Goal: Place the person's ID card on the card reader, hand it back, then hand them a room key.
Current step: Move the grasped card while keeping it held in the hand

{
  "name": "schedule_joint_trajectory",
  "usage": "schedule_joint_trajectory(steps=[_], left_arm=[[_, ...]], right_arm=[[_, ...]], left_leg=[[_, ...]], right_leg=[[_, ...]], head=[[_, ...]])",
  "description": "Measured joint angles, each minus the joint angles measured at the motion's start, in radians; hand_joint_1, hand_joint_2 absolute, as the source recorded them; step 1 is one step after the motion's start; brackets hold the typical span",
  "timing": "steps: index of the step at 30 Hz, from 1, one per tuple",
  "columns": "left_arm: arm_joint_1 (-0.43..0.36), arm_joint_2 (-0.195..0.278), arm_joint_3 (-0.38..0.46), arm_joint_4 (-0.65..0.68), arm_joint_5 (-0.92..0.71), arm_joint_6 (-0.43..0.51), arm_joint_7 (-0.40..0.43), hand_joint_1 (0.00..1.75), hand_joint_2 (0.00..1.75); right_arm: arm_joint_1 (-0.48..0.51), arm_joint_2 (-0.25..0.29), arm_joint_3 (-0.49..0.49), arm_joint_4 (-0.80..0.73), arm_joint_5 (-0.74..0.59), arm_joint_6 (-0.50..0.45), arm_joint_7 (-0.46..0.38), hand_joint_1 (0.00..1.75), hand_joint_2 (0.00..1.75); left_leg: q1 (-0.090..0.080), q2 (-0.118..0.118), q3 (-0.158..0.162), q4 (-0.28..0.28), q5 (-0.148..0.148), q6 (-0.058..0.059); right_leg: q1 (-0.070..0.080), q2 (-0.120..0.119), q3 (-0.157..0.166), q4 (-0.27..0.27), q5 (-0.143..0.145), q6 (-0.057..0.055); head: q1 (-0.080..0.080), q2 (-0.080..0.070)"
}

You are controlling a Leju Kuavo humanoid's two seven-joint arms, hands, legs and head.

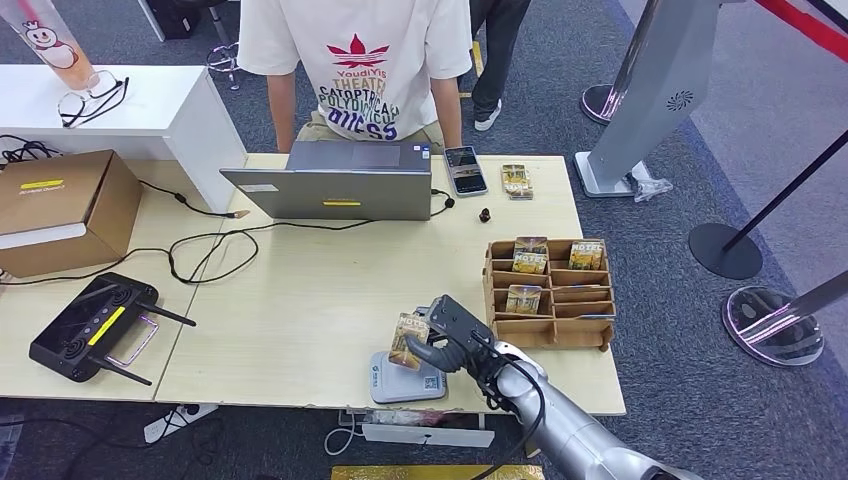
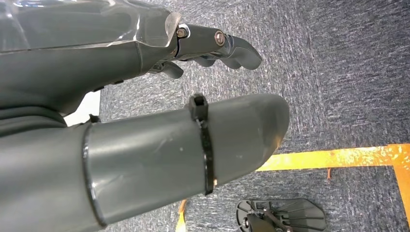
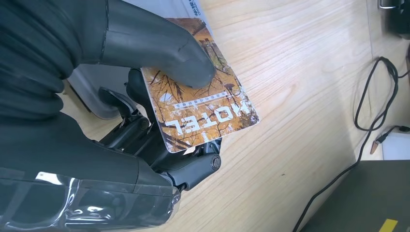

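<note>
Right, the right hand pinches an orange-and-brown printed card marked HOTEL: thumb pressed on the printed face, darker fingers behind it, the far edge sticking out free. In the head view the card hangs just above the flat grey card reader at the near edge of the light wooden table, tilted, apparently not lying on the pad. Can't tell whether it's touching.

Judgement: pinching at one end leaves the free end to present to the reader or to the person in the white printed T-shirt across the table.

More HOTEL cards stand in the brown wooden slotted organiser just right of the hand.

The left hand hangs over grey carpet, fingers loosely curled, apart from the thumb, holding nothing.
</note>
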Motion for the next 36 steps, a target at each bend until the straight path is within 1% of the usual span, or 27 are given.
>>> schedule_joint_trajectory(steps=[16, 36], left_arm=[[0.000, 0.001, 0.000, 0.000, -0.002, -0.003, 0.000, 0.00, 0.00], [0.000, 0.001, 0.000, 0.000, 0.000, -0.002, -0.001, 0.00, 0.00]], right_arm=[[-0.016, -0.015, -0.020, 0.019, 0.000, -0.016, 0.001, 1.75, 1.75], [-0.029, -0.018, -0.021, 0.061, 0.024, -0.001, 0.007, 1.75, 1.75]], left_leg=[[0.000, 0.000, 0.000, 0.000, 0.000, 0.000], [0.000, 0.000, 0.000, 0.000, 0.000, 0.000]], right_leg=[[0.000, 0.000, 0.000, 0.000, 0.000, 0.000], [0.000, 0.000, 0.000, 0.000, 0.000, 0.000]], head=[[0.000, 0.000], [0.000, 0.000]])
